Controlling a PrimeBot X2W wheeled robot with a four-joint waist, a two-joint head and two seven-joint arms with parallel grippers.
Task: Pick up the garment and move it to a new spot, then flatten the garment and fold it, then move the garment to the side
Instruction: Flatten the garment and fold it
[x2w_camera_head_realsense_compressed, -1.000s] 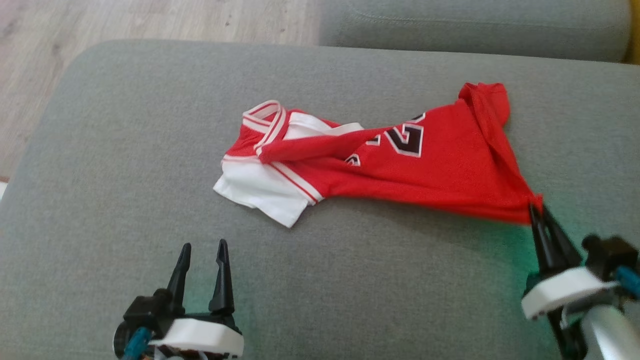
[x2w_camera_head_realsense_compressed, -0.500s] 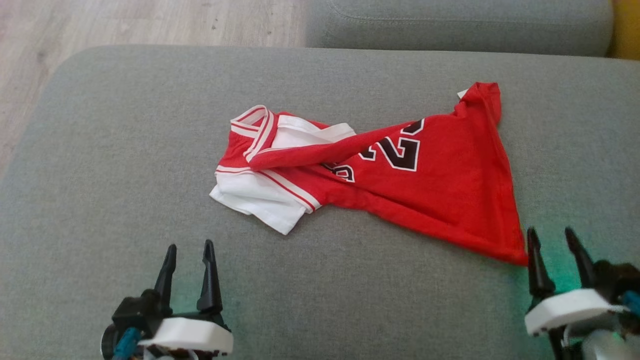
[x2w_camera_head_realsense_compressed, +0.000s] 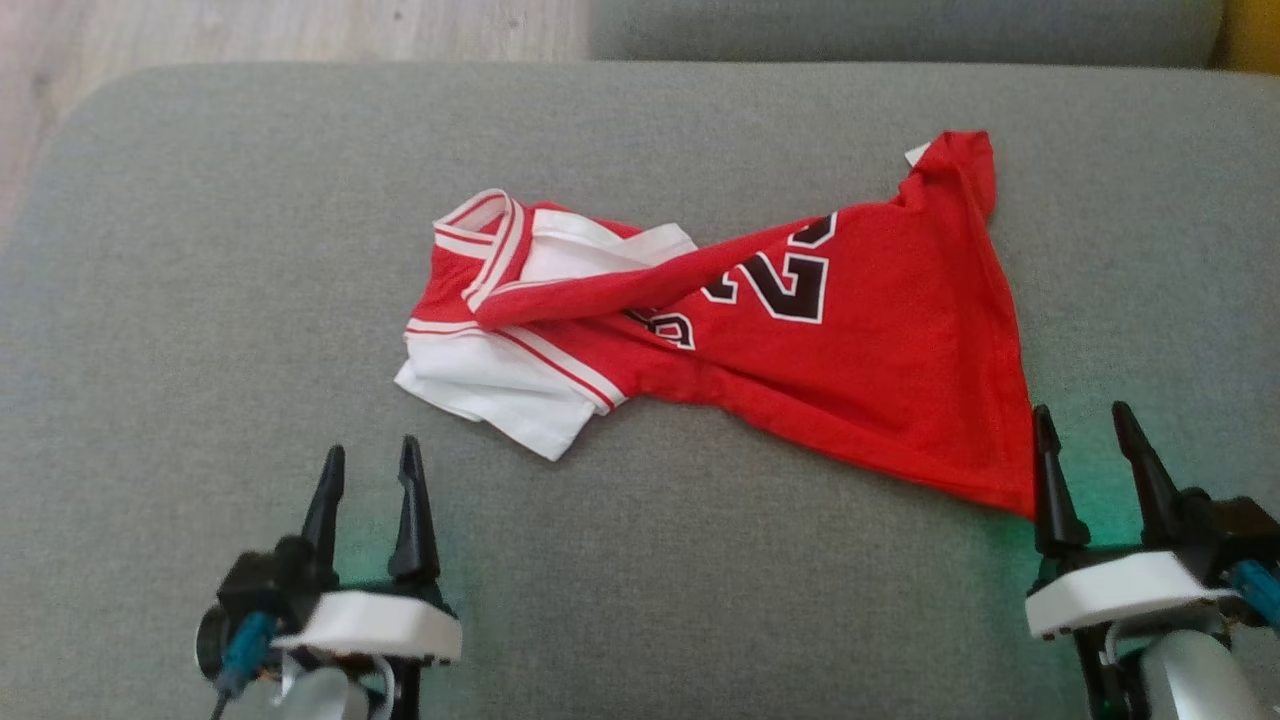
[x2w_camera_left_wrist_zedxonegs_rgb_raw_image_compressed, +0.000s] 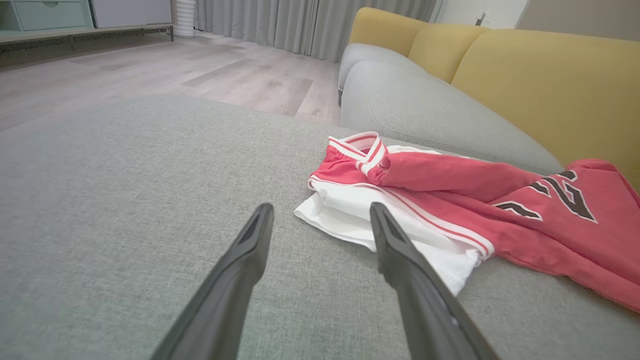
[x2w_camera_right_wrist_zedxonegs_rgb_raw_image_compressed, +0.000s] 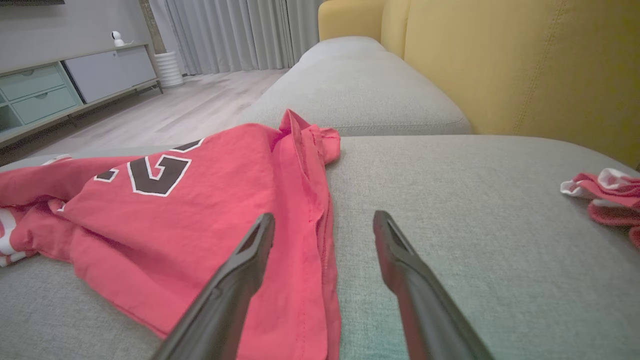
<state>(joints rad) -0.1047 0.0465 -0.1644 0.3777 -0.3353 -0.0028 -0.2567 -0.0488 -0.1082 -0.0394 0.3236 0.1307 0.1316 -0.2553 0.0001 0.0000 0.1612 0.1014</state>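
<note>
The garment (x2w_camera_head_realsense_compressed: 800, 340), a red jersey with white sleeves and black numbers, lies twisted and crumpled across the grey sofa seat (x2w_camera_head_realsense_compressed: 250, 250). Its near right hem corner rests beside my right gripper (x2w_camera_head_realsense_compressed: 1085, 430), which is open, nothing between its fingers. The right wrist view has the hem edge (x2w_camera_right_wrist_zedxonegs_rgb_raw_image_compressed: 305, 240) running between those fingers, lying flat on the cushion. My left gripper (x2w_camera_head_realsense_compressed: 365, 460) is open, a short way in front of the white sleeve (x2w_camera_head_realsense_compressed: 490, 385). From the left wrist camera, the garment (x2w_camera_left_wrist_zedxonegs_rgb_raw_image_compressed: 450, 200) lies just beyond the open left gripper (x2w_camera_left_wrist_zedxonegs_rgb_raw_image_compressed: 320, 215).
A smaller bunched red and white piece (x2w_camera_right_wrist_zedxonegs_rgb_raw_image_compressed: 607, 197) lies on the cushion to the right. The yellow backrest (x2w_camera_right_wrist_zedxonegs_rgb_raw_image_compressed: 500, 65) rises behind the seat. A second grey cushion (x2w_camera_head_realsense_compressed: 900, 25) adjoins at the far side, and wood floor (x2w_camera_head_realsense_compressed: 250, 30) lies past the left edge.
My right gripper has opened and let go of the garment's hem corner, which dropped flat onto the cushion. The head camera has shifted slightly. The left gripper stays open.
</note>
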